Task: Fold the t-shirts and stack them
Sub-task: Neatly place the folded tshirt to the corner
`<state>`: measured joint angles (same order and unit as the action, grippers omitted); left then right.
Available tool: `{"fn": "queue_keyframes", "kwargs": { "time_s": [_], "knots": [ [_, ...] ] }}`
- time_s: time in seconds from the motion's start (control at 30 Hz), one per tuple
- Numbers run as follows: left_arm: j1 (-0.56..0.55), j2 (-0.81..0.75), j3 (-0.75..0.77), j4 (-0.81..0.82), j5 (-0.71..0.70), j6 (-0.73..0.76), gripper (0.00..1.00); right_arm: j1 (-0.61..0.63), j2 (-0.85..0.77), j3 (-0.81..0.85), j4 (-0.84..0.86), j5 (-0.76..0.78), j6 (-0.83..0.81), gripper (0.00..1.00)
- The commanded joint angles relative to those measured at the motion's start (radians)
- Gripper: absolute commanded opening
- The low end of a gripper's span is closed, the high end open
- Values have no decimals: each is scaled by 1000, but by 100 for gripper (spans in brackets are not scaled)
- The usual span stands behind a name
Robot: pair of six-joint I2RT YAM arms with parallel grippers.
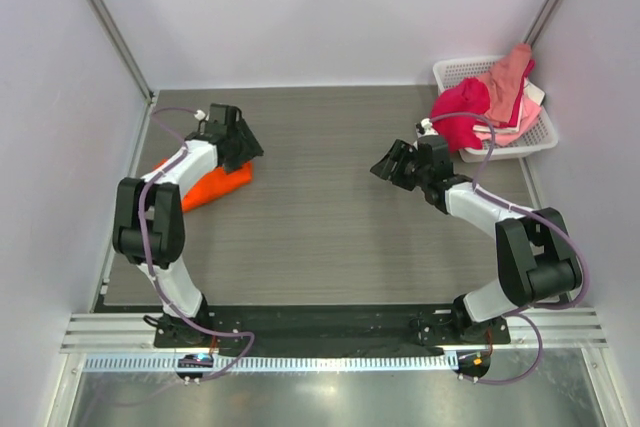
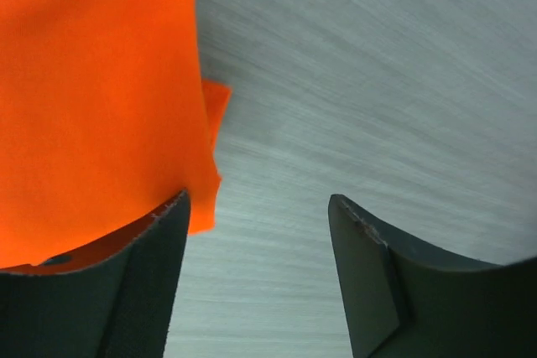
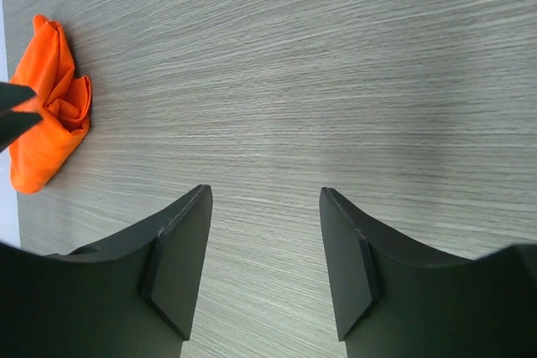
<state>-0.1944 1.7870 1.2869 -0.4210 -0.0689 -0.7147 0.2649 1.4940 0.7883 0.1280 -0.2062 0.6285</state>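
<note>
A bright orange t-shirt (image 1: 212, 185) lies crumpled on the table at the left, partly under my left arm. My left gripper (image 1: 247, 150) is open just over its right edge; the left wrist view shows the orange cloth (image 2: 92, 98) beside and under the left finger, nothing between the jaws. My right gripper (image 1: 384, 169) is open and empty above bare table at centre right; its wrist view shows the orange shirt (image 3: 49, 115) far off. A magenta shirt (image 1: 460, 112), a salmon pink shirt (image 1: 508, 82) and a pale pink shirt (image 1: 528, 112) are piled in the basket.
A white plastic lattice basket (image 1: 540, 139) stands at the back right corner. White walls enclose the grey wood-grain table (image 1: 320, 217) on three sides. A black rail (image 1: 320, 322) runs along the near edge at the arm bases.
</note>
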Motion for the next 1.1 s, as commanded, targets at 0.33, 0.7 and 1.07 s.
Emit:
{"fn": "queue_keyframes", "kwargs": {
  "time_s": [0.33,0.7,1.07],
  "knots": [
    [111,6,-100,439,399,-144,66,-7,18,8,68,-16,-6,54],
    [265,149,-354,1045,675,-476,57,-9,26,6,68,-27,-3,49],
    [415,391,-573,1501,805,-687,58,-9,28,5,70,-35,0,47]
  ]
}}
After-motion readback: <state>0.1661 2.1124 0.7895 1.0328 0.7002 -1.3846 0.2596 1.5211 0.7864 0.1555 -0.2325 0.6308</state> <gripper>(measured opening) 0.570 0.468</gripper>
